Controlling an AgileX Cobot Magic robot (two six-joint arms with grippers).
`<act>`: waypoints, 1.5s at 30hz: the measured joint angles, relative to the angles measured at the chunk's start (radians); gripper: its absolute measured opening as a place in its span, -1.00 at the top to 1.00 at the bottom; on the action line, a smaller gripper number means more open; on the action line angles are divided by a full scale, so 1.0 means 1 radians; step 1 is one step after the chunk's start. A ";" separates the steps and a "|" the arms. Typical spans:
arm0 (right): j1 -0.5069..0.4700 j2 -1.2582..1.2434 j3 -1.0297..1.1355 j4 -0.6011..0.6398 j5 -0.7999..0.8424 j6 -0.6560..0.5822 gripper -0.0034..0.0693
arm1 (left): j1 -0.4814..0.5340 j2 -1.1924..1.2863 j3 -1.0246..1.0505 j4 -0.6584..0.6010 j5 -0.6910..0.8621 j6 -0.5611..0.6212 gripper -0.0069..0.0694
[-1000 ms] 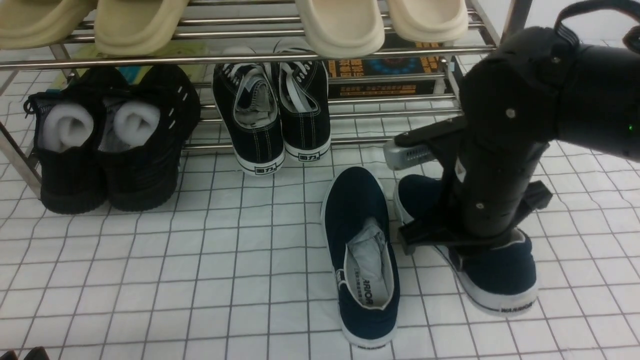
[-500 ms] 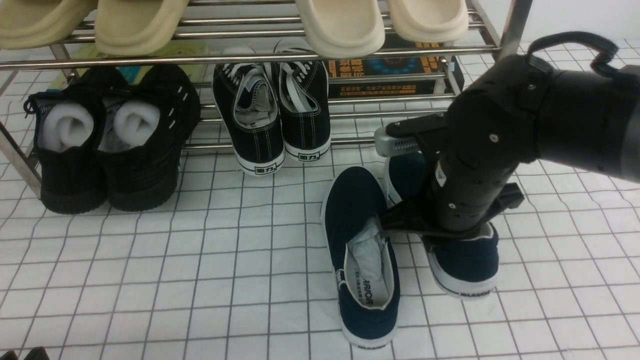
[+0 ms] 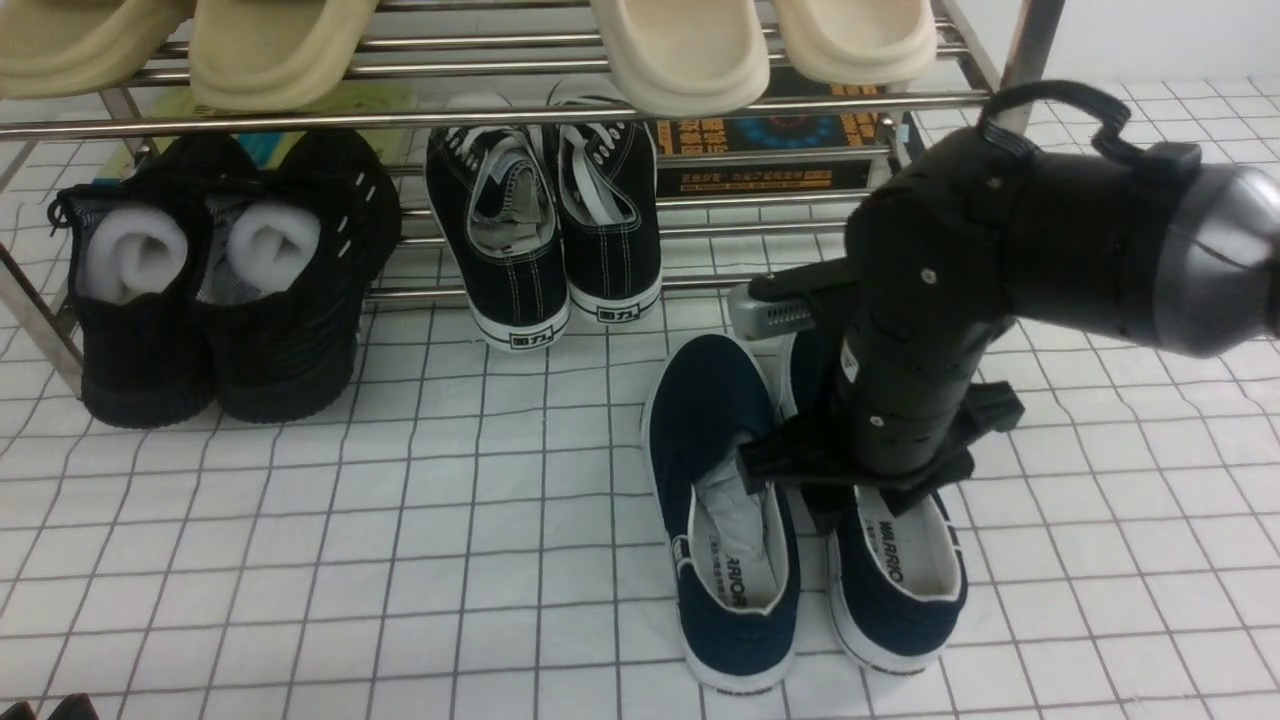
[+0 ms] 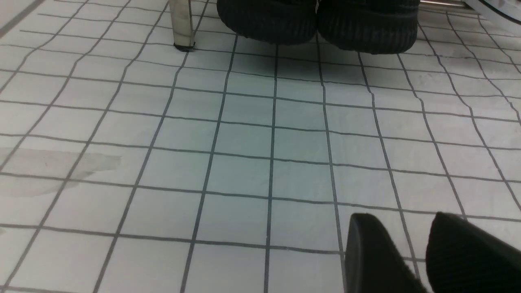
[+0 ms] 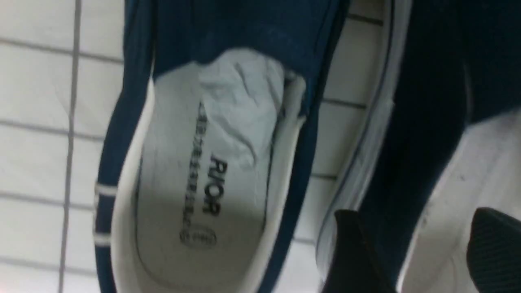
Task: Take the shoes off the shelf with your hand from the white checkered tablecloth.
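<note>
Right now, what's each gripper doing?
Left gripper: slightly open, empty, above the cloth.
Right gripper: open, astride the side of one shoe, not clamping it.

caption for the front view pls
Right gripper open over the navy shoes, side by side on the checkered cloth before the shelf.

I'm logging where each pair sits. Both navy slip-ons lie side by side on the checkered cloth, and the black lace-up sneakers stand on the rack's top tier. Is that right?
Not quite. The front view shows the black lace-up sneakers on the lower tier of the rack; the top tier holds cream slippers. Both navy slip-ons do lie side by side on the checkered cloth.
</note>
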 joint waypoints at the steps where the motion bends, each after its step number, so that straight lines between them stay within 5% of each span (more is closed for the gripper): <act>1: 0.000 0.000 0.000 0.000 0.008 0.000 -0.16 | 0.000 0.000 0.000 0.000 0.000 0.000 0.19; 7: 0.000 -0.043 -0.101 -0.001 0.116 -0.209 0.13 | 0.000 0.000 0.000 0.000 0.001 0.000 0.19; 18: 0.000 -0.457 0.005 -0.004 0.132 -0.256 0.94 | 0.000 0.000 -0.001 0.000 0.002 0.000 0.19; 22: 0.000 -0.661 0.168 -0.004 0.090 -0.238 0.95 | 0.000 0.000 -0.001 0.000 0.002 0.000 0.19; 29: 0.000 -1.077 0.723 -0.007 -0.563 -0.230 0.95 | 0.000 0.000 -0.001 0.000 0.003 0.000 0.19; 34: 0.000 -1.212 0.950 -0.007 -0.867 -0.229 0.94 | 0.000 0.000 -0.001 0.000 0.003 0.000 0.19; 45: 0.000 -1.317 1.118 -0.011 -0.956 -0.227 0.92 | 0.000 0.000 -0.001 0.000 0.003 0.000 0.19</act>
